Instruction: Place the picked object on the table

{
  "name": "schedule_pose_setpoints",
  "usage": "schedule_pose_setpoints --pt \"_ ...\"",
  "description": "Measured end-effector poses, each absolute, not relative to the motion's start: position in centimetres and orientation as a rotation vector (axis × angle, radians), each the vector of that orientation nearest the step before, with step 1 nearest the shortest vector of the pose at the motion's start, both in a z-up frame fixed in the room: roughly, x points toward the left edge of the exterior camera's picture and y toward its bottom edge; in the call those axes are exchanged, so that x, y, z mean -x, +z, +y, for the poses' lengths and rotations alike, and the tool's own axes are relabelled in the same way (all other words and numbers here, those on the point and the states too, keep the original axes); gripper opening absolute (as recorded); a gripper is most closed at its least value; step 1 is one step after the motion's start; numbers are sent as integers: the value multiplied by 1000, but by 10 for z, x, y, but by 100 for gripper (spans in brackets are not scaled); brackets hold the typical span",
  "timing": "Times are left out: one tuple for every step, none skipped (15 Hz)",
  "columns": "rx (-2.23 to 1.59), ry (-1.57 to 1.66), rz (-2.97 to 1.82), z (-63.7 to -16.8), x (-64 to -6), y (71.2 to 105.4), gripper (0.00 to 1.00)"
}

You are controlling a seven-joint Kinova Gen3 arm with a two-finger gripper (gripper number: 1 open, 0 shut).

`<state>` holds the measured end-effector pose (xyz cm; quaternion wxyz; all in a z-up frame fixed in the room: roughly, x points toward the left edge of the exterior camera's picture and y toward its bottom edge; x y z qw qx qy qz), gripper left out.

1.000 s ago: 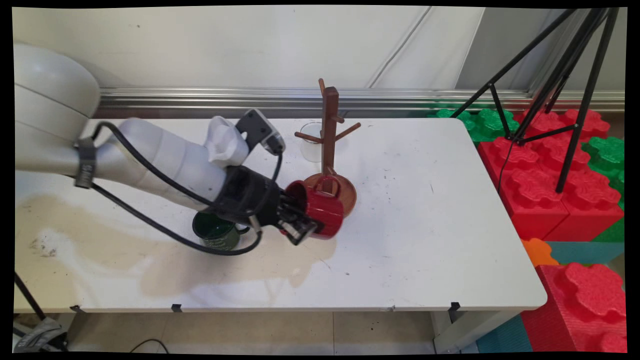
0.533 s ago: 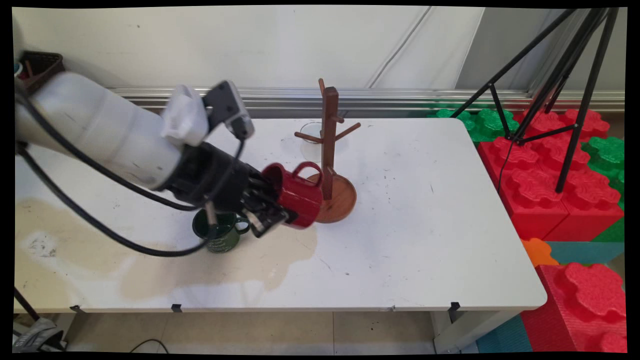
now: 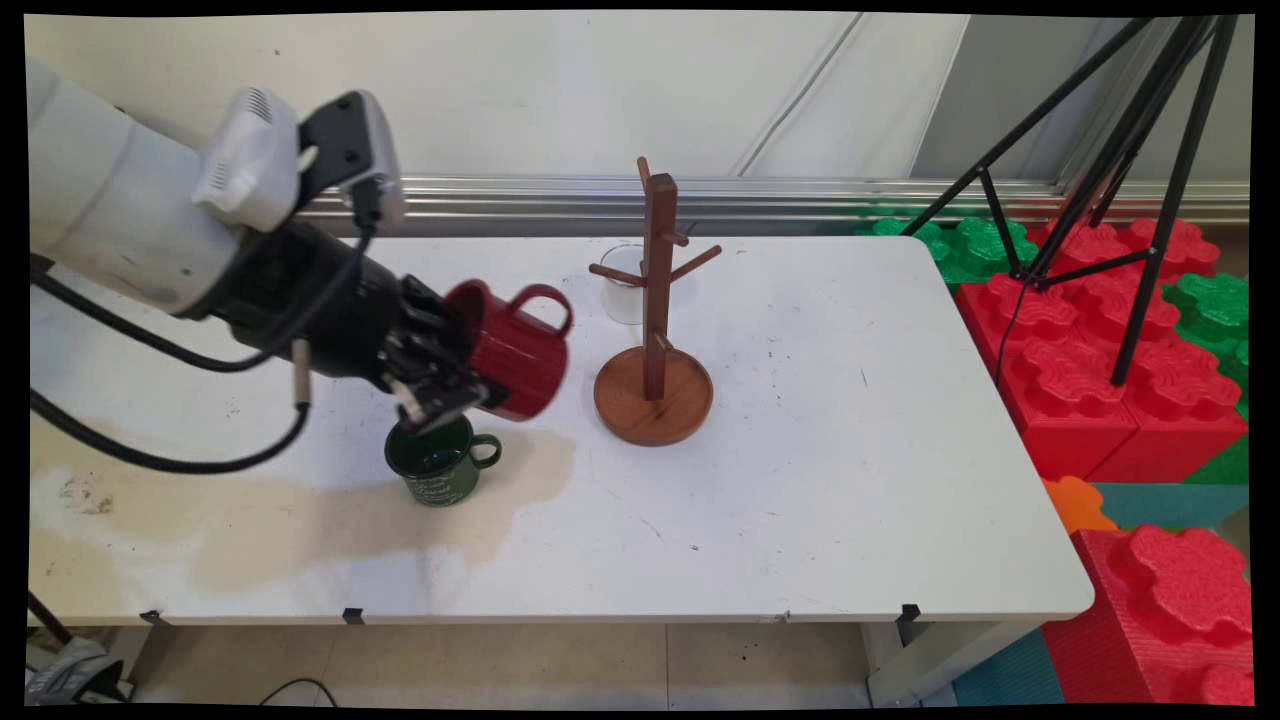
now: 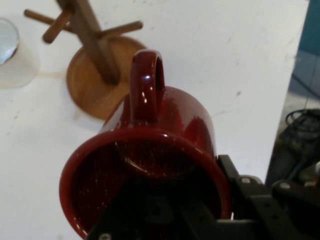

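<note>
My gripper (image 3: pixel 455 375) is shut on the rim of a red mug (image 3: pixel 515 350), holding it tilted in the air with its handle up and its mouth toward the arm. In the hand view the red mug (image 4: pixel 150 165) fills the lower middle, one finger inside it and one outside its wall. Just below the gripper a dark green mug (image 3: pixel 438 468) stands upright on the white table (image 3: pixel 800 450). To the right of the red mug stands a wooden mug tree (image 3: pixel 655 330) on a round base, also in the hand view as the mug tree (image 4: pixel 95 65), with bare pegs.
A clear glass cup (image 3: pixel 622 285) stands behind the mug tree, and shows as the glass cup (image 4: pixel 12 52) at the hand view's upper left. The arm's brownish shadow (image 3: pixel 300 510) spreads over the table's left front. Red and green foam blocks (image 3: pixel 1100 340) and a black tripod (image 3: pixel 1130 150) stand off the table's right end.
The gripper has lifted the red mug up and to the left, away from the mug tree's base, and now holds it above the green mug.
</note>
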<state>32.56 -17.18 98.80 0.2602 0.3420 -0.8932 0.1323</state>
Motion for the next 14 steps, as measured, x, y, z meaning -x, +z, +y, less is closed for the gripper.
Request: schedule_pose_setpoints --pt "-925 364 -2430 -171 -329 989 0" --pt "-924 374 -2445 -171 -335 991 0" --pt "-927 386 -2462 -172 -341 992 0" --pt "-935 401 -2474 -174 -347 993 0" --pt "-944 415 -2485 -177 -351 993 0" --pt "-955 432 -2496 -181 -357 993 0" --pt "-972 446 -2506 -185 -362 993 0" --pt "-987 456 -2516 -188 -367 992 0" --pt "-1004 466 -2527 -192 -373 991 0" --pt "-1017 474 -2539 -197 -378 989 0" --pt "-1027 480 -2549 -201 -382 988 0" --pt "-1036 486 -2560 -206 -386 985 0" --pt "-1042 492 -2571 -211 -389 983 0" --pt "-1046 497 -2581 -217 -392 981 0"
